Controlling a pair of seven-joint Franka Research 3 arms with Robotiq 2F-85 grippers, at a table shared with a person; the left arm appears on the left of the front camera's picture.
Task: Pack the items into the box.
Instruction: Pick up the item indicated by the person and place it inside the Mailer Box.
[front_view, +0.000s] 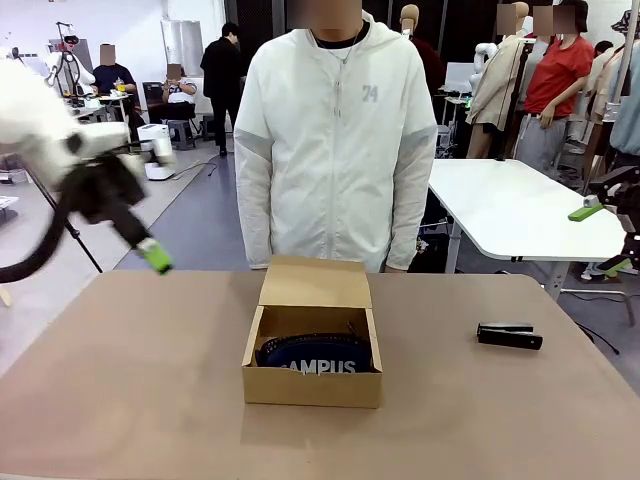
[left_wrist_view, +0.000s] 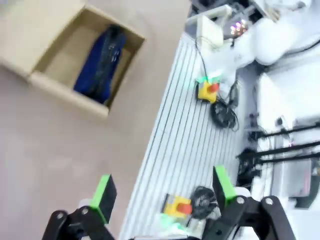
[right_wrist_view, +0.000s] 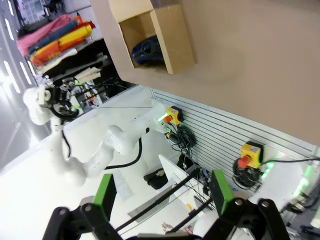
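Observation:
The brown cardboard box (front_view: 312, 385) stands in the middle of the table with its flap lid folded back. A navy pouch (front_view: 318, 358) lettered in white lies inside it. A small black stapler-like bar (front_view: 510, 335) lies on the table to the box's right. My left gripper (front_view: 150, 250) hangs blurred above the table's far left, open and empty. In the left wrist view its fingers (left_wrist_view: 104, 192) stand wide apart, with the box (left_wrist_view: 65, 55) and pouch (left_wrist_view: 100, 62) far off. My right gripper (front_view: 600, 240) is raised at the right edge, open and empty, with the box (right_wrist_view: 160, 37) distant in its wrist view.
A person in a white jacket (front_view: 330, 130) stands at the far edge, right behind the box. A white table (front_view: 520, 205) stands at the back right. A slatted rail with yellow stop buttons (left_wrist_view: 207, 90) runs below the table's near edge. Bare tabletop (front_view: 130, 380) lies left of the box.

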